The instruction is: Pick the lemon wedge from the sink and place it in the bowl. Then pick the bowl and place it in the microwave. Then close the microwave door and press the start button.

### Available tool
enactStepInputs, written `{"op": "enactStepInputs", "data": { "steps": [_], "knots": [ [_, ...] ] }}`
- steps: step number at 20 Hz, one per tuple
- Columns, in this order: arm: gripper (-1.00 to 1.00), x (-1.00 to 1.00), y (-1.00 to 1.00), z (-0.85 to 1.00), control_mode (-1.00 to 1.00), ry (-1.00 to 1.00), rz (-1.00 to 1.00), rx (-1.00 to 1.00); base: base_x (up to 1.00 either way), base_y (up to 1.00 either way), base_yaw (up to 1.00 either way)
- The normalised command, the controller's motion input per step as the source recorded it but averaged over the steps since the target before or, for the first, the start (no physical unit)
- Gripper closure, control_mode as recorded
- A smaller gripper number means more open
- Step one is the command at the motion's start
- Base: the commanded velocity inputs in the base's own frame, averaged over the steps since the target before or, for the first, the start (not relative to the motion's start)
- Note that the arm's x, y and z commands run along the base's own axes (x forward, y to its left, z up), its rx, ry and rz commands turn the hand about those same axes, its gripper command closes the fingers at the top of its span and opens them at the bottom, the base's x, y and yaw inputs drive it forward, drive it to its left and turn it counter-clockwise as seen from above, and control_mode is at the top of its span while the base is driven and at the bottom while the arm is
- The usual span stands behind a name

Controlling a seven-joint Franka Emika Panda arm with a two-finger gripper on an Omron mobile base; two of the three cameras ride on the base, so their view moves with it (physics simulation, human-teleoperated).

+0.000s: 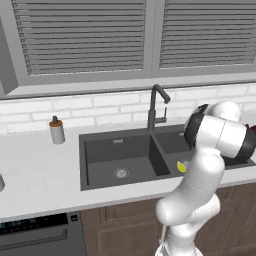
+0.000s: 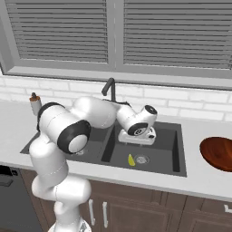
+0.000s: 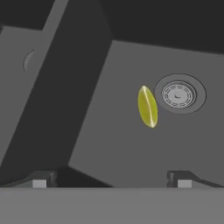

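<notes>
The lemon wedge (image 3: 147, 106), a small bright yellow sliver, lies on the floor of the right basin of the dark grey sink (image 2: 168, 147), just left of the round steel drain (image 3: 178, 94). It also appears as a yellow speck (image 2: 131, 159) beside my arm (image 1: 182, 166). My gripper (image 3: 111, 180) hangs open above that basin, some way over the wedge, with nothing between its fingertips (image 3: 183, 181). The hand (image 2: 136, 138) points down into the basin. The reddish-brown bowl (image 2: 219, 153) sits on the counter right of the sink. The microwave and its door are out of view.
A dark gooseneck faucet (image 1: 156, 107) rises behind the divider between the basins. A soap dispenser (image 1: 57, 131) stands on the white counter left of the sink. Shuttered windows run above the tiled backsplash. A dark appliance front (image 1: 35, 235) sits under the counter at the left.
</notes>
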Motion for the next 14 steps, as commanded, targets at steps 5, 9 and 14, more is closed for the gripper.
{"op": "enactStepInputs", "data": {
  "steps": [5,9,14],
  "knots": [
    [-1.0,0.31,0.0,-0.34,-1.0,0.0,0.0,0.0,0.0,0.0,0.0],
    [-1.0,0.06,0.03,-0.43,-1.0,0.0,0.0,0.0,0.0,0.0,0.0],
    [-1.0,0.0,0.01,-0.27,-1.0,0.0,0.0,0.0,0.0,0.0,0.0]
  ]
}}
